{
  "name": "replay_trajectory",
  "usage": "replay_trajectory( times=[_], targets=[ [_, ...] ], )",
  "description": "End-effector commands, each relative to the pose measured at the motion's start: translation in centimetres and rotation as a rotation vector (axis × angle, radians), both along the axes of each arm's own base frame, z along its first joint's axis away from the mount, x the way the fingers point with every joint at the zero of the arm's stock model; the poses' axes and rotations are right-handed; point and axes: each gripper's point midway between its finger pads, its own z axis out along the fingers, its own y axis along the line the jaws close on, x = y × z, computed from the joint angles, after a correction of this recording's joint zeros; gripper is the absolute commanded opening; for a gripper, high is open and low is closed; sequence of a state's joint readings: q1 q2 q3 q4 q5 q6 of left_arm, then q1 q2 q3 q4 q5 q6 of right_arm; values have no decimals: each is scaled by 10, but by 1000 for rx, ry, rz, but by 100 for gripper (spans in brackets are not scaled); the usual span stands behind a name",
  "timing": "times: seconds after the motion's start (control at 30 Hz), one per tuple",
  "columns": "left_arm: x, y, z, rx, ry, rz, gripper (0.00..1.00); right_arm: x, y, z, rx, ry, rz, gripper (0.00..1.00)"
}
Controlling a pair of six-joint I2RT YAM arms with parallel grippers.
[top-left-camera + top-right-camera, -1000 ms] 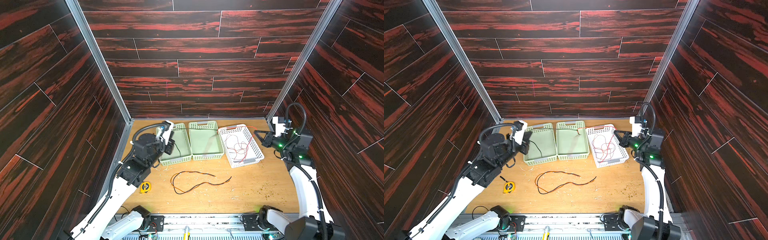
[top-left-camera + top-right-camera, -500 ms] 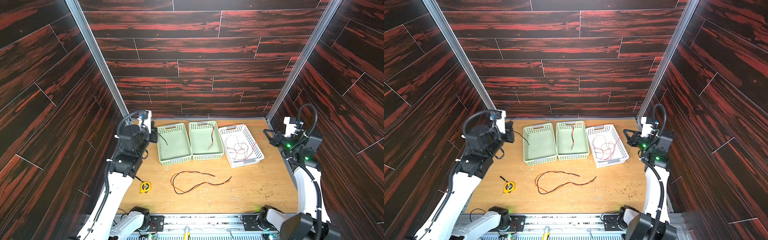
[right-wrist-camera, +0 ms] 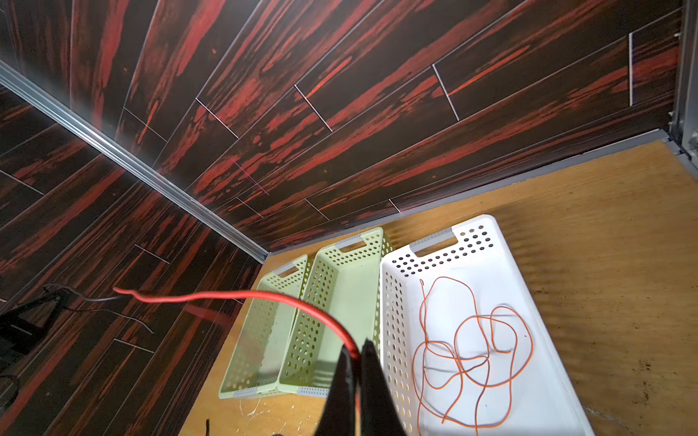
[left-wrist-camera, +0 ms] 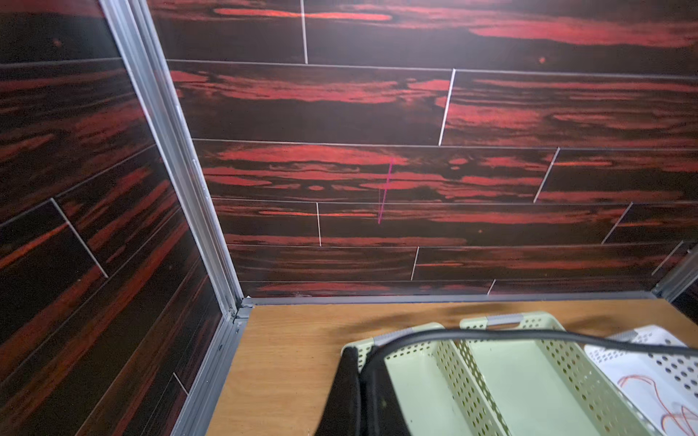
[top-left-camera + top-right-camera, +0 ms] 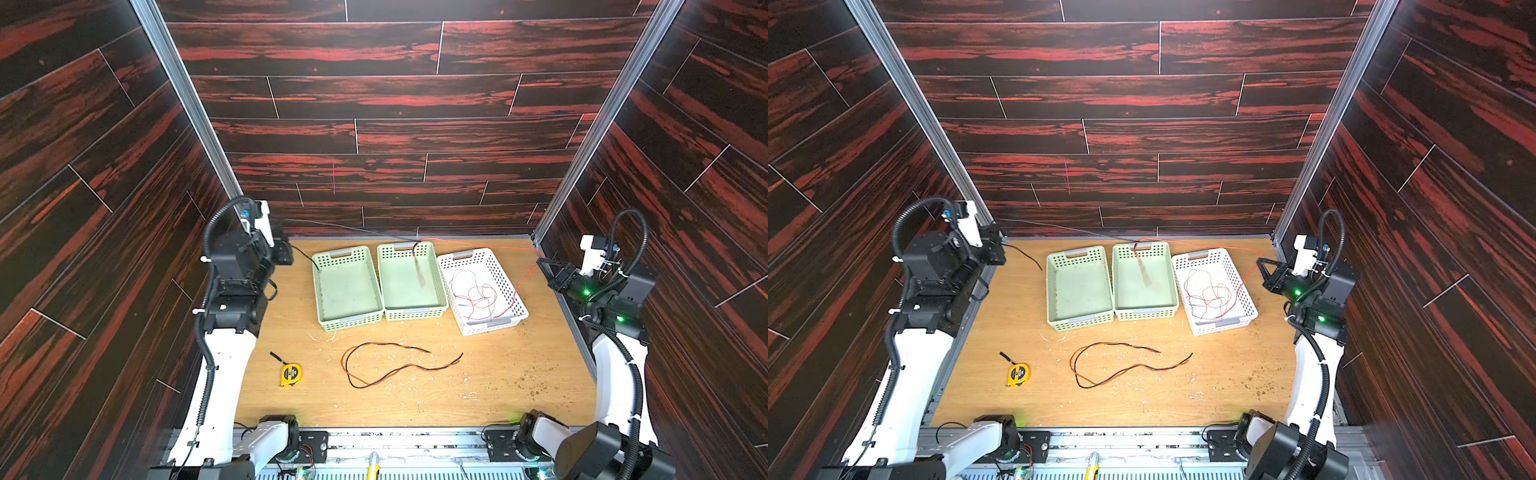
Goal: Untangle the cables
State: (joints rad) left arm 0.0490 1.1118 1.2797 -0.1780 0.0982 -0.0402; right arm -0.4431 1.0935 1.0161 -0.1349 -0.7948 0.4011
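My left gripper is at the far left back, shut on a thin black cable. It runs taut along the back wall to a crossing point over the middle green basket. My right gripper is at the far right, shut on a red cable that stretches to the same point. A blurred end dangles into the middle basket. Orange-red cables lie looped in the white basket. A paired black-and-orange cable lies on the table.
Two green baskets and a white basket stand side by side at the back. A yellow tape measure lies at the front left. Dark wall panels close in three sides.
Both arms have pulled apart, the left from over the left green basket to the left wall and the right toward the right wall. The black and red cables are now stretched between them.
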Motion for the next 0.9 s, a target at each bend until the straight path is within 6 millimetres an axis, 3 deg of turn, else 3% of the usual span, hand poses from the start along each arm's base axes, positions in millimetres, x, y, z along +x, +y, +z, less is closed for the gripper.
replay_trajectory(
  times=[0.0,0.23,0.6,0.87],
  targets=[
    [2,6,26,-55,-74,-3,0,-2,-7,-1,10,-2,-32,0],
    [16,21,43,-146,-120,-13,0,-1,-14,-20,52,31,-55,0],
    [49,24,77,-231,-172,-71,0,-10,-15,-83,110,142,-97,0],
    [66,23,104,-261,-215,-108,0,-10,-36,-122,177,198,-159,0]
  ],
)
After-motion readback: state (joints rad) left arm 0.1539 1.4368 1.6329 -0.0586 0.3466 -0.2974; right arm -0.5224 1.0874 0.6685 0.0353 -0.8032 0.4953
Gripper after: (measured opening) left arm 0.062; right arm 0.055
